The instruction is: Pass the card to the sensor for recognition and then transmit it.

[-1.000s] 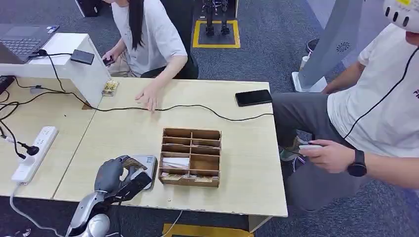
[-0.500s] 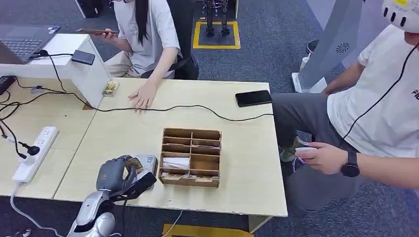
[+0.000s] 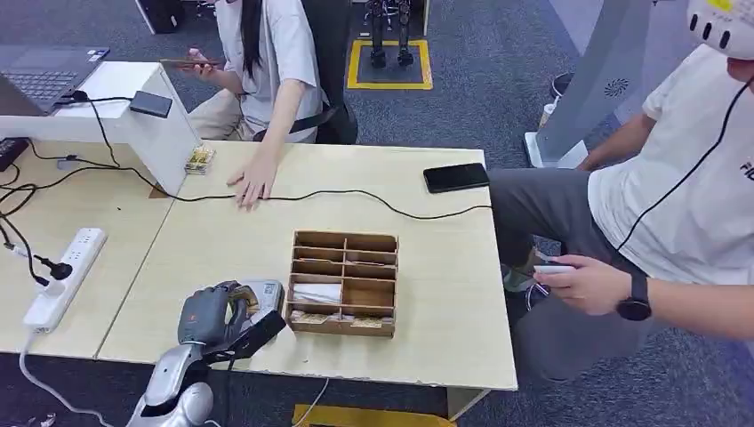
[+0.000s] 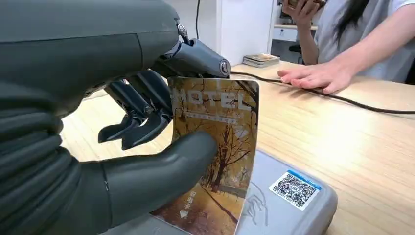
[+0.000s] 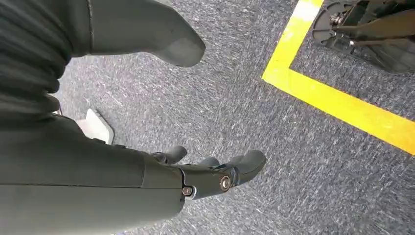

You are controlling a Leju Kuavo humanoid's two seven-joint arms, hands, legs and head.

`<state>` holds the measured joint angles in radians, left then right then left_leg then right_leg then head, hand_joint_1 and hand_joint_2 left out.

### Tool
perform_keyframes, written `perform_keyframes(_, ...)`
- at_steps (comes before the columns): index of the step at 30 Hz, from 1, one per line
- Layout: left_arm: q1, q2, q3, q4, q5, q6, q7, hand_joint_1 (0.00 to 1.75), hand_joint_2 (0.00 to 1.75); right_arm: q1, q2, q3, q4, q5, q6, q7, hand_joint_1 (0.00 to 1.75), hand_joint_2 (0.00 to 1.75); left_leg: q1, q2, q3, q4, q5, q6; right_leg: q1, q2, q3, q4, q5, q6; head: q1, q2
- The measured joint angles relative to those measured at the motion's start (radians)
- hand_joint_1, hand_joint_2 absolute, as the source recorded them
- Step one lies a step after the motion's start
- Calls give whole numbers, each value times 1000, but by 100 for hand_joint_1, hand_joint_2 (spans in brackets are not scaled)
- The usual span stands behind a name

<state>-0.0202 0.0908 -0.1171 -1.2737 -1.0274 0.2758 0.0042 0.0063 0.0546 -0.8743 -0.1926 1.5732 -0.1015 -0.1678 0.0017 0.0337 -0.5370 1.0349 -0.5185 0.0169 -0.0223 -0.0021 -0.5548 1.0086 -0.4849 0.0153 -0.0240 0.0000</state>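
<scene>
Left wrist view: left hand (image 4: 112, 147) pinches the card (image 4: 215, 147) upright, its lower edge on the sensor (image 4: 293, 205).

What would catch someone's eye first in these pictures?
The left hand holds a hotel card upright on the grey sensor at the table's near edge. Just beside it sits a wooden organizer. Across the table, a person's hand rests on a black cable.
</scene>
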Motion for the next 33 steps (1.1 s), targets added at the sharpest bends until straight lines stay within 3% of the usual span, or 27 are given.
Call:
perform_keyframes(6, 0, -1, 7, 0, 86, -16, -41, 175, 175, 0, 0, 1, 0, 0, 0, 2, 0, 175, 0, -1, 0, 0, 0, 0, 0, -1, 1, 0, 0, 0, 0, 0)
perform_keyframes(11, 1, -4, 46, -15, 276, -89, -95, 175, 175, 0, 0, 1, 0, -2, -2, 3, 0, 175, 0, -1, 0, 0, 0, 0, 0, -1, 0, 0, 0, 0, 0, 0)
perform_keyframes(14, 1, -3, 62, -26, 305, -108, -95, 175, 175, 0, 0, 1, 0, -2, -3, 3, 0, 175, 0, -1, 0, 0, 0, 0, 0, -1, 0, 0, 0, 0, 0, 0)
perform_keyframes(23, -15, 5, 116, -36, 417, -117, -117, 175, 175, -1, 0, 1, 0, -2, -8, 3, 0, 175, 0, -1, 0, 0, 0, 0, 0, -1, 0, 0, 0, 0, 0, 0)
perform_keyframes(28, -24, 13, 143, -38, 490, -116, -168, 175, 175, -3, 0, 1, 0, -2, -8, 3, 0, 175, 0, -1, 0, 0, 0, 0, 0, -1, -1, 0, 0, 0, 0, 0)
perform_keyframes(33, -41, 11, 177, -56, 648, -120, -223, 175, 175, -4, 0, 1, 0, -2, -8, 3, 0, 175, 0, -1, -1, 0, 0, 0, 0, -1, -1, 0, 0, 0, 0, 0)
